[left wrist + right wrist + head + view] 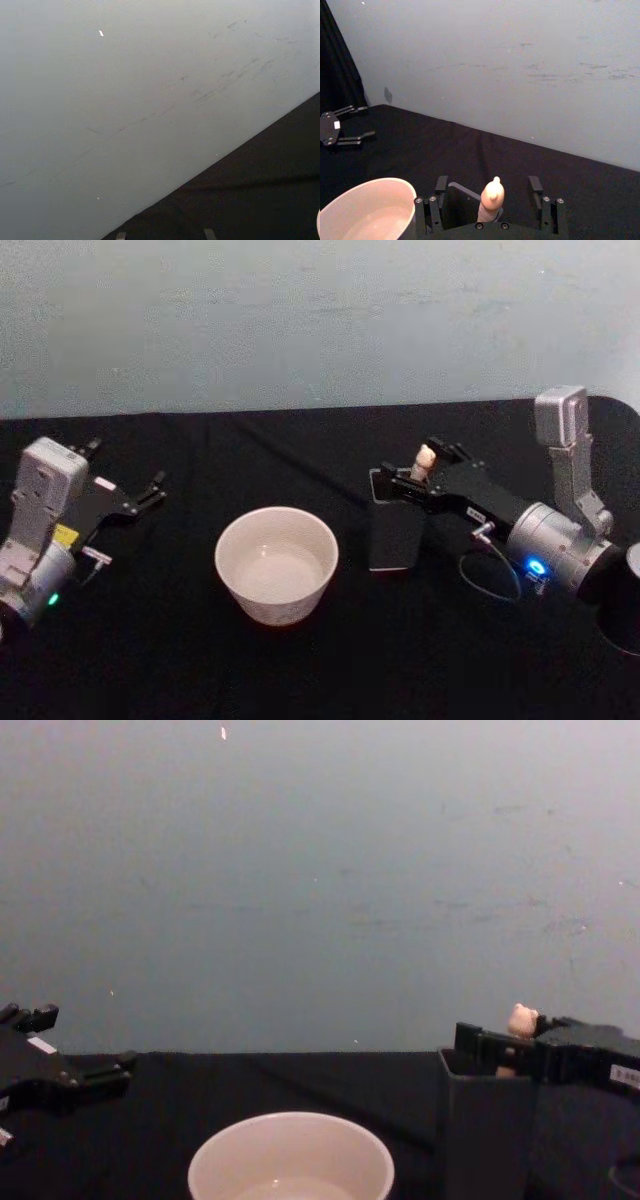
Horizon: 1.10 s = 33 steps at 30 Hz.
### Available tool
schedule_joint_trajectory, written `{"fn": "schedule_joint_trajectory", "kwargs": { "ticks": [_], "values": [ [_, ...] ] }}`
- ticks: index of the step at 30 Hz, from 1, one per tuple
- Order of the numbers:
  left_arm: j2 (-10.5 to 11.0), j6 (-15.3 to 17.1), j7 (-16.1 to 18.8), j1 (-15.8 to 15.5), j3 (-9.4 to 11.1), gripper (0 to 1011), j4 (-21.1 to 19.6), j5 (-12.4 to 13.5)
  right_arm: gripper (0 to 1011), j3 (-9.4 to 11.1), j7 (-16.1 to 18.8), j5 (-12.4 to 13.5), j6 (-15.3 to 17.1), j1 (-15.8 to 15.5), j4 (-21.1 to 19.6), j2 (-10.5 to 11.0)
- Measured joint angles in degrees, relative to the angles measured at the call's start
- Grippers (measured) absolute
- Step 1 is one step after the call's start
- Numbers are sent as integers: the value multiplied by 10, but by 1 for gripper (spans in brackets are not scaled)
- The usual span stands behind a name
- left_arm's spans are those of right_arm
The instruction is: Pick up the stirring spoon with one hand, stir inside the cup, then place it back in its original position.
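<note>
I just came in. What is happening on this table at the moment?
The right hand is at the dark square holder, its fingers open on either side of the stirring spoon, which stands in the holder. It has not gripped it yet. The cream cup stands beside the holder. The left hand is idle and open, far to the left.

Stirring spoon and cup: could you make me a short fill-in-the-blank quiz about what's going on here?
1. The stirring spoon stands in the dark holder, on the robot's ____ of the cup.
2. The right gripper has its fingers ____ on either side of the spoon's knob.
3. The left gripper, off to the side, holds ____.
Missing words: right; open; nothing.
</note>
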Motion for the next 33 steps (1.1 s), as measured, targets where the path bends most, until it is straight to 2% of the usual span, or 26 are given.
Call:
{"fn": "schedule_joint_trajectory", "kwargs": {
  "ticks": [12, 19, 25, 28, 29, 30, 32, 33],
  "values": [
    [0, 0, 0, 0, 0, 1001, 0, 0, 991, 0, -1, 0, -1, -1, -1, 1],
    [0, 0, 0, 0, 0, 1001, 0, 0, 837, 0, -2, 1, -1, -1, -1, 1],
    [0, 0, 0, 0, 0, 1001, 0, 0, 630, 0, -2, 2, -2, -1, -2, 2],
    [0, 0, 0, 0, 0, 1001, 0, 0, 572, 0, -2, 2, -2, -2, -2, 2],
    [0, 0, 0, 0, 0, 1001, 0, 0, 510, 0, -2, 2, -2, -2, -2, 2],
    [0, 0, 0, 0, 0, 1001, 0, 0, 510, 0, -2, 2, -2, -2, -2, 2],
    [0, 0, 0, 0, 0, 1001, 0, 0, 404, 0, -2, 2, -2, -2, -2, 2],
    [0, 0, 0, 0, 0, 1001, 0, 0, 386, 0, -2, 2, -2, -2, -2, 2]
  ]
}}
